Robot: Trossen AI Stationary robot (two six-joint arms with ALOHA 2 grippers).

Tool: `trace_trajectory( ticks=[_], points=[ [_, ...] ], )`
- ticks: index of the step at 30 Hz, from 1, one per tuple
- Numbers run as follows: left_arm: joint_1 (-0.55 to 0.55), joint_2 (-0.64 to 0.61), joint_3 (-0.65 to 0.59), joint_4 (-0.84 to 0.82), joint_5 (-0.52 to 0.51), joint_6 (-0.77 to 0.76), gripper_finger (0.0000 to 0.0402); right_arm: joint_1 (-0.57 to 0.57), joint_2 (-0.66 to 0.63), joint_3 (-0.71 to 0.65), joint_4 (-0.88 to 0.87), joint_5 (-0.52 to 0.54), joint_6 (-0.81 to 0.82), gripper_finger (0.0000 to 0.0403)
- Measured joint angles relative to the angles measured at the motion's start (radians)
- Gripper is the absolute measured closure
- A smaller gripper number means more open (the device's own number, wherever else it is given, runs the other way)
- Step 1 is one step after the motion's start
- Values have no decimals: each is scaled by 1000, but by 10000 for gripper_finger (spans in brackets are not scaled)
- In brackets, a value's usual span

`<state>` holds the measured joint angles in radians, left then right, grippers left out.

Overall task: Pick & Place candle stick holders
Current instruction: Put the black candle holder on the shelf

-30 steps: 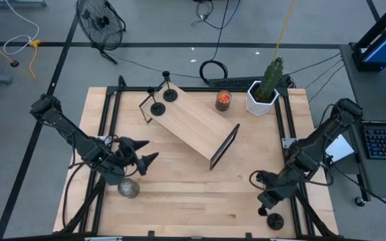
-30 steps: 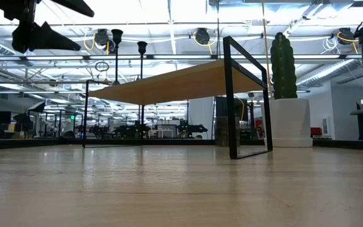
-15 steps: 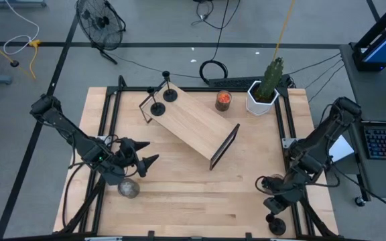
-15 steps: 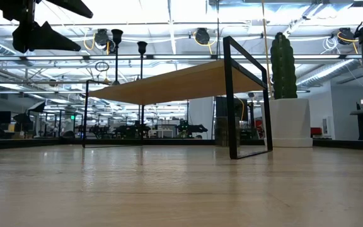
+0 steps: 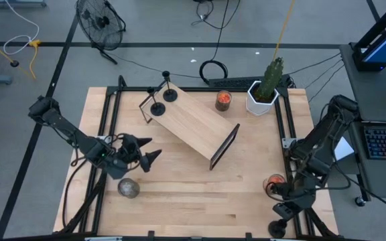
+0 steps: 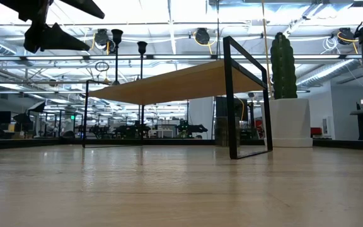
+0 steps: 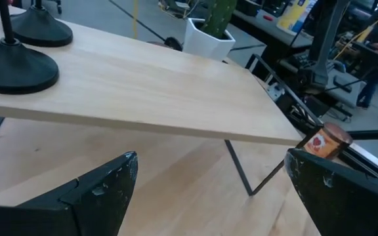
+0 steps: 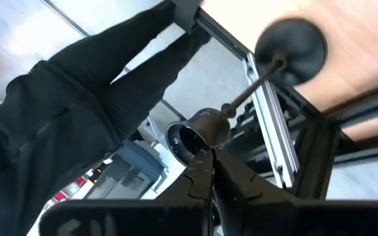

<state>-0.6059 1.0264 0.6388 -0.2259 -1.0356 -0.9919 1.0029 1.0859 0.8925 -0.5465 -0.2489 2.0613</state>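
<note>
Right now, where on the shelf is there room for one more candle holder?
The shelf is bare from its middle to the end near the plant pot. Its other end is crowded: two holders stand there.

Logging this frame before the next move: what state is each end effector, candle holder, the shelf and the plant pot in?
left end effector: open, empty, above the table.
right end effector: shut on the held candle holder.
held candle holder: gripped at its cup end.
shelf candle holders: two, upright, untouched.
shelf: standing on its legs.
plant pot: upright.
</note>
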Motion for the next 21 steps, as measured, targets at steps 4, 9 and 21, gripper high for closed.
trace_trajectory(
  ticks=[4,9,21],
  points=[
    [15,0,0,3,5,3,9,27,0,-1,4,-42,49,403],
    [30,0,0,3,24,3,9,34,1,-2,19,-78,103,403],
    [35,0,0,3,42,26,9,33,1,-2,36,-35,121,403]
  ],
)
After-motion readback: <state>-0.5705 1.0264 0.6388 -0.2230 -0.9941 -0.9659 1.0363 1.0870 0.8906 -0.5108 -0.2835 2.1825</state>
